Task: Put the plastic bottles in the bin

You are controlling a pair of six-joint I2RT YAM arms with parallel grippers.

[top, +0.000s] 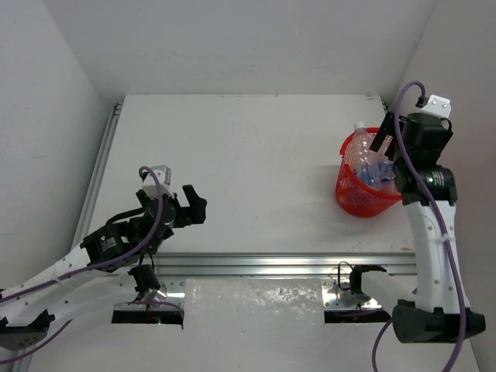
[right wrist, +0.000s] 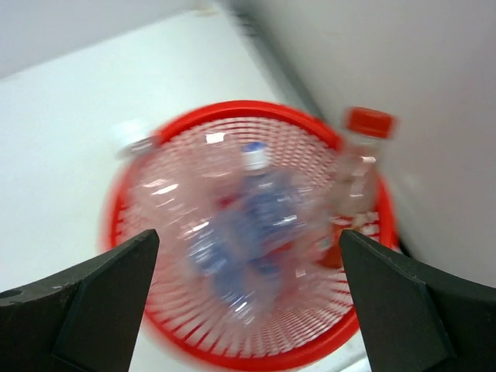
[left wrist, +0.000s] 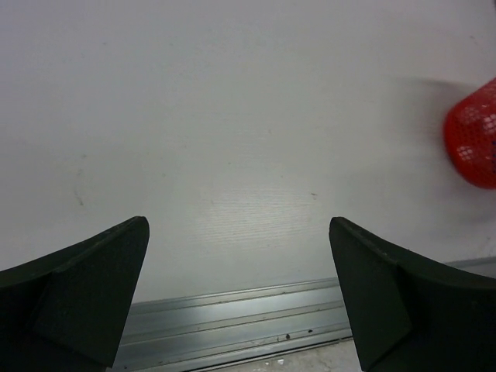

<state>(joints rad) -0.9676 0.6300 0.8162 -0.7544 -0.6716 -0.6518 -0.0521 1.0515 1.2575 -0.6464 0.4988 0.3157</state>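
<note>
The red mesh bin (top: 356, 198) stands at the table's right side and holds several clear plastic bottles. In the right wrist view the bin (right wrist: 232, 353) is right below my open, empty right gripper (right wrist: 248, 263); a blue-labelled bottle (right wrist: 248, 217), a white-capped bottle (right wrist: 147, 167) and a red-capped bottle (right wrist: 360, 167) lie blurred inside it. A bottle (top: 358, 143) leans out over the far rim. My right gripper (top: 387, 151) hovers above the bin's right side. My left gripper (top: 190, 205) is open and empty over bare table at the near left (left wrist: 240, 232); the bin (left wrist: 473, 143) shows at its far right.
White walls enclose the table on three sides; the right wall is close behind the bin. A metal rail (top: 279, 263) runs along the near table edge, also seen under the left fingers (left wrist: 232, 322).
</note>
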